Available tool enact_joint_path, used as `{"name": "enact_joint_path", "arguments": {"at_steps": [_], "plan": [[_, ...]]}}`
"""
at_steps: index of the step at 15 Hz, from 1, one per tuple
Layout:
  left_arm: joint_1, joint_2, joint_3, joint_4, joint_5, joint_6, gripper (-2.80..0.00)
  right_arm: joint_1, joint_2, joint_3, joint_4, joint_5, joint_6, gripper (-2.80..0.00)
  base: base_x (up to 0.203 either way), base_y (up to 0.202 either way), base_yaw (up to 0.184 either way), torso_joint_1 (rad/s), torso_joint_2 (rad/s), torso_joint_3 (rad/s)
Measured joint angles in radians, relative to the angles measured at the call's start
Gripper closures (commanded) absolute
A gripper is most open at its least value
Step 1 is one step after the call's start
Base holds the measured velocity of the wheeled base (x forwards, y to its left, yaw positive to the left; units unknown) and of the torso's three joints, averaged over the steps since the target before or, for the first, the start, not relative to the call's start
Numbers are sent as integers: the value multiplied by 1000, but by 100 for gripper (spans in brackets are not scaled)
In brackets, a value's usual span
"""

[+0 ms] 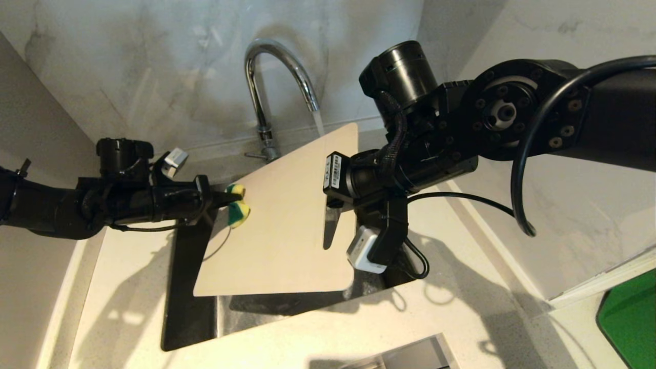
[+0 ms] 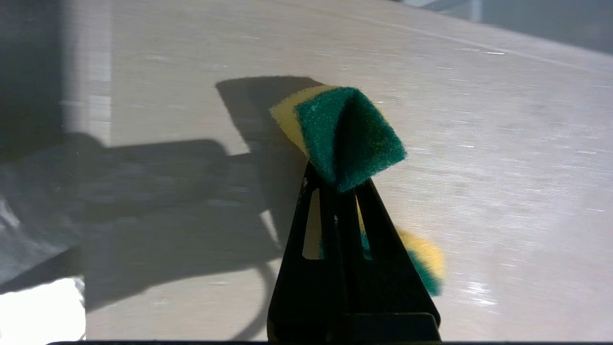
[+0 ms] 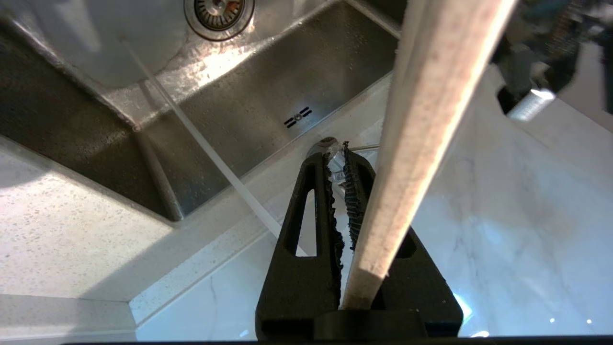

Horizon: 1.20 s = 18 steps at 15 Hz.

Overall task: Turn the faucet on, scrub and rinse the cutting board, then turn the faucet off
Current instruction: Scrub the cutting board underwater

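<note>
The cream cutting board point(image 1: 287, 220) hangs tilted over the sink point(image 1: 189, 307). My right gripper point(image 1: 332, 225) is shut on its right edge. In the right wrist view the board's edge point(image 3: 431, 120) sits deep between the fingers of that gripper point(image 3: 337, 155). The chrome faucet point(image 1: 277, 77) stands behind, its lever point(image 1: 253, 155) at the base, and a water stream point(image 1: 318, 120) falls behind the board's far edge into the sink. My left gripper point(image 1: 225, 199) is shut on a yellow-green sponge point(image 1: 238, 205) at the board's left edge. The left wrist view shows this gripper point(image 2: 337, 184) holding the sponge point(image 2: 345, 134) against the board point(image 2: 479, 143).
A green flat item point(image 1: 628, 318) lies on the counter point(image 1: 461, 318) at the far right. Marble walls close in behind and on both sides. The sink's drain point(image 3: 219, 12) shows below the board. A steel-edged panel point(image 1: 410, 356) lies at the near counter edge.
</note>
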<state>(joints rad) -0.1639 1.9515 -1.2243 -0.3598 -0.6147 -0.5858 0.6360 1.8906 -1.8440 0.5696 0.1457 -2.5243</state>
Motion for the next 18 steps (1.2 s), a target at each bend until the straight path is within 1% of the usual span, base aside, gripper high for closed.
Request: {"name": "enact_joint_path", "arguments": {"at_steps": [3,5,12,15,18], "plan": [[21,31,0,1,-1,19,0,-1,-4,12,0,0,0,0,0,0,0,0,0,0],[45,60,-6,1,0,46,0,-2,-9,18,0,0,1,0,0,0,0,0,0,0],[111,130,-52,3,-4,52,0,-4,-11,21,-1,0,2,0,0,0,0,0,0,0],[135,127,-70,7,-29,40,0,-4,-11,21,-1,1,1,0,0,0,0,0,0,0],[119,58,-69,15,-39,-25,0,-4,-11,20,-1,0,2,0,0,0,0,0,0,0]]}}
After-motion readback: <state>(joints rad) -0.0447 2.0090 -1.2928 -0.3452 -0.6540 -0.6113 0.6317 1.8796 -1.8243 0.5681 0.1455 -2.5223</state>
